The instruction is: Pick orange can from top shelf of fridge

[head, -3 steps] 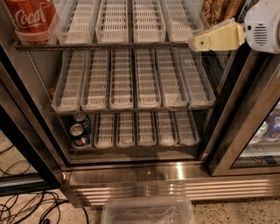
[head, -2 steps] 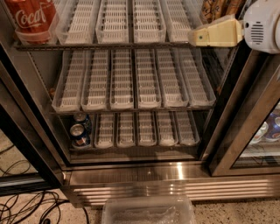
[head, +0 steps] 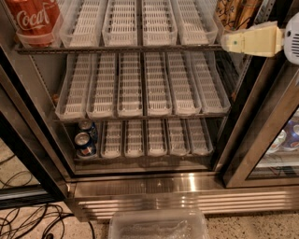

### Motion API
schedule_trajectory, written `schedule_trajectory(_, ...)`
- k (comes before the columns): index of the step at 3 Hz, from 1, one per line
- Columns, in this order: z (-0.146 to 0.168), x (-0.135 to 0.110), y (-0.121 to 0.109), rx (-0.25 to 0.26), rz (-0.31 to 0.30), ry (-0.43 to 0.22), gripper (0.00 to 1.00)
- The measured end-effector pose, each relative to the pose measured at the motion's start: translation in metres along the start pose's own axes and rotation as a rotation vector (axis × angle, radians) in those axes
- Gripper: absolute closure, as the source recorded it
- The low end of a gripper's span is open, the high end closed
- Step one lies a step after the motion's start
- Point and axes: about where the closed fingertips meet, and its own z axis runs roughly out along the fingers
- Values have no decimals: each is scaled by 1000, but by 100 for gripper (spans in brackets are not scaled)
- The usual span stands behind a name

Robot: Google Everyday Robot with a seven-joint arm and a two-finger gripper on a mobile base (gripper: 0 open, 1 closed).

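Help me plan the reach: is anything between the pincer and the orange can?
Nothing visible does. The pincer sits by the right end of the top shelf, at its front edge. The orange can shows just above it in the picture, on that shelf's right side. The Coke can stands far left.

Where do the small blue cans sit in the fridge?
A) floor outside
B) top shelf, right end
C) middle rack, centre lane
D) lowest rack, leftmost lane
D: the blue cans lie in the leftmost lane of the lowest rack; the end effector hovers at the right end of the top shelf, near the orange can.
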Motion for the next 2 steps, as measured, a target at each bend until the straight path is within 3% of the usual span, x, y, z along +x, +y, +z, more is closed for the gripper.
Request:
schedule_trajectory(1,-4,9,-4,10,54,19,0)
schedule_trajectory(2,-4,9,-4,10,54,19,0)
